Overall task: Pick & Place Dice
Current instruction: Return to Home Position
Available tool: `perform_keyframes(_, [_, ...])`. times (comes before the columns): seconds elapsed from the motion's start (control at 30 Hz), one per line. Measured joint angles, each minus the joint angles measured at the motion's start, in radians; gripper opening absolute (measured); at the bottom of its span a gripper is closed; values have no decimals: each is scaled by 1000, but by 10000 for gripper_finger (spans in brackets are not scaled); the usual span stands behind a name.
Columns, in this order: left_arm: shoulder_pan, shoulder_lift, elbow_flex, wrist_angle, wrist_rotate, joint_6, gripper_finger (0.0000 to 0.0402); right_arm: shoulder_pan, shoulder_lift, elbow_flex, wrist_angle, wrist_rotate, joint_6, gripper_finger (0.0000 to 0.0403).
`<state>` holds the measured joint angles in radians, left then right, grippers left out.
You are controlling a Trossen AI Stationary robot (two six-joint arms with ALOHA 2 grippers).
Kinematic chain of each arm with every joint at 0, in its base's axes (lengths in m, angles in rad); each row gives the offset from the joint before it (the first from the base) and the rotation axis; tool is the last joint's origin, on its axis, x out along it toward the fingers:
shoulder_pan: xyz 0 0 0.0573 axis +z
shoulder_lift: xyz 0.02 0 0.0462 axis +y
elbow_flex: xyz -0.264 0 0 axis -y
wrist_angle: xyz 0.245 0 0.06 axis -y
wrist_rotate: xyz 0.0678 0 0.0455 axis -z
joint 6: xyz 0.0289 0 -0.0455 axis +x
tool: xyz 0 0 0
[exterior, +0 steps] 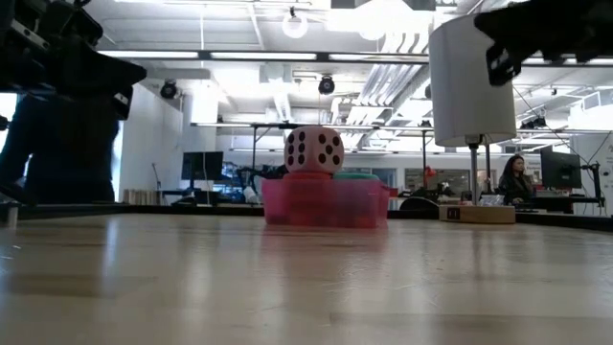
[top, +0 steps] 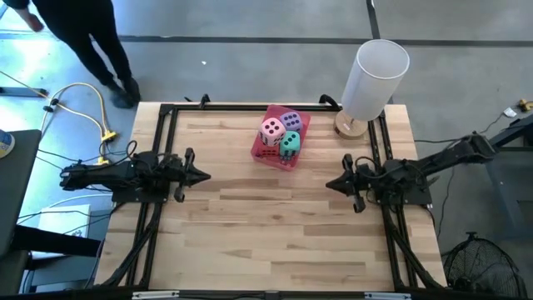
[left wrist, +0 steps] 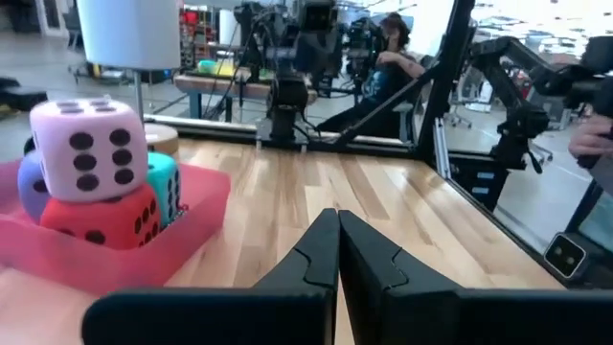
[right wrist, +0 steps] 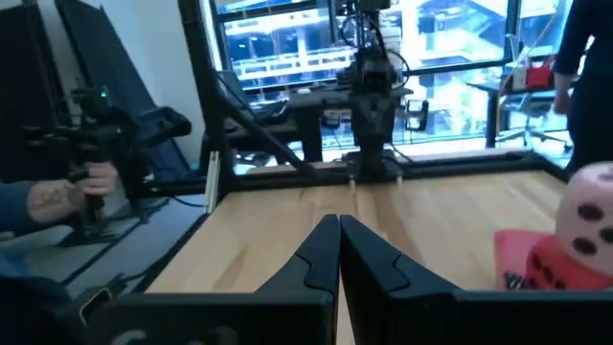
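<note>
Pink on top, the pink die [top: 271, 129] caps a heap of four in the pink tray [left wrist: 182, 240] at the far middle of the table. The purple die [top: 291, 121] and teal die [top: 289, 144] sit beside it, and the red die [left wrist: 105, 216] lies beneath, largely hidden from above. Dark pips are the only markings that read; a small white mark [left wrist: 565, 251] on dark gear past the table edge is too small to make out. The left gripper [top: 200, 175] and right gripper [top: 331, 185] hover at opposite sides, well apart from the tray, each with fingers pressed together and gripping nothing. A white cylinder [top: 375, 75] on a wooden base stands near the tray. The pale wood table [top: 266, 233] is edged by a black frame [top: 233, 107]. One person [top: 92, 42], cut off by the picture edge, stands on the grey floor beyond, and another person [exterior: 515, 180] sits in the bright workshop behind.
</note>
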<state>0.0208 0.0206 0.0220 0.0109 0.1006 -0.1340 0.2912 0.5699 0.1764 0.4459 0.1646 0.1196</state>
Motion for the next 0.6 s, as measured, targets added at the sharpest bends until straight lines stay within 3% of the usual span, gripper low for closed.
perform_keyframes(0.23, [0,1,-10,10,4,29,0,-39,0,-150,222,-146,43,2])
perform_keyframes(0.6, [-37,3,-13,13,9,26,0,-36,-36,-167,201,-82,-16,2])
